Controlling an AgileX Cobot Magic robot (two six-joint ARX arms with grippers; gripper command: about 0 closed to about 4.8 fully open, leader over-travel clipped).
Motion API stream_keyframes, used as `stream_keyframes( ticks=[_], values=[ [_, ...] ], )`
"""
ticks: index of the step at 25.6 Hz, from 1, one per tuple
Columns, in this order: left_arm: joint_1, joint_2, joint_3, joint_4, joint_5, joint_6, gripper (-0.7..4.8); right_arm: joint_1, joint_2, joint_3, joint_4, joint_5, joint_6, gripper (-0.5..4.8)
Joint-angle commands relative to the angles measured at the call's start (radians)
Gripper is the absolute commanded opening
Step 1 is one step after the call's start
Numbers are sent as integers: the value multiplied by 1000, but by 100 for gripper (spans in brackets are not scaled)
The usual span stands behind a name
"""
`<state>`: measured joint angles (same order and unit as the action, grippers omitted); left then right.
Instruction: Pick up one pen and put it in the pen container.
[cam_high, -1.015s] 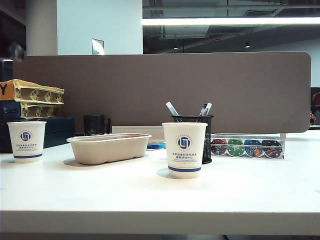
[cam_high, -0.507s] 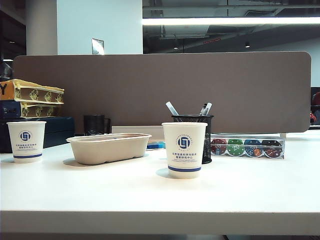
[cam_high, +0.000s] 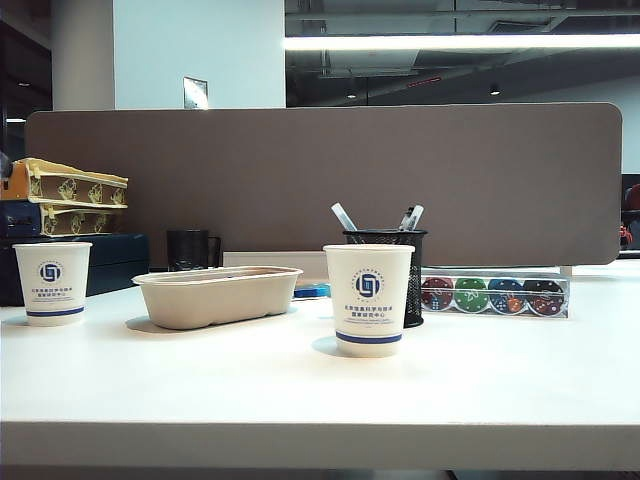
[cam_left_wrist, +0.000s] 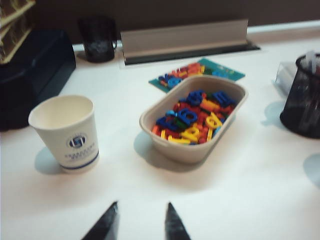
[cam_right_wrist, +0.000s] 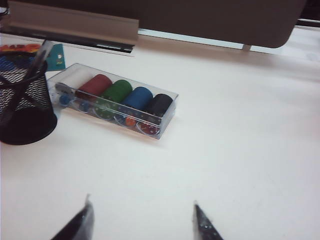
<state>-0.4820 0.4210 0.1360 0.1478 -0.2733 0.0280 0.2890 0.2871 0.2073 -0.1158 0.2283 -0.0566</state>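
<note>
While nothing is held, left claw (cam_left_wrist: 141, 222) and right claw (cam_right_wrist: 141, 220) gape.

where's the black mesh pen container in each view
Exterior view: pen container stands right of centre, behind the nearer paper cup.
Left wrist view: pen container cut off at the frame's right edge, past the tray of letters.
Right wrist view: pen container at the left edge.
Shared landmark: the clear box of coloured chips beside it; barely visible in the left wrist view.
</note>
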Motion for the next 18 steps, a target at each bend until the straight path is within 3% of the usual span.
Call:
stream_keyframes(
  ticks=[1, 5, 18],
  values=[
    [1, 4, -11, 26, -3, -4, 116, -1, 1, -1, 30, 10, 5, 243],
    [1, 4, -16, 25, -3, -11, 116, 0, 1, -1, 30, 66, 13, 243],
    [2, 4, -60, 27, -3, -44, 116, 0, 0, -24, 53, 87, 32, 242]
  ],
)
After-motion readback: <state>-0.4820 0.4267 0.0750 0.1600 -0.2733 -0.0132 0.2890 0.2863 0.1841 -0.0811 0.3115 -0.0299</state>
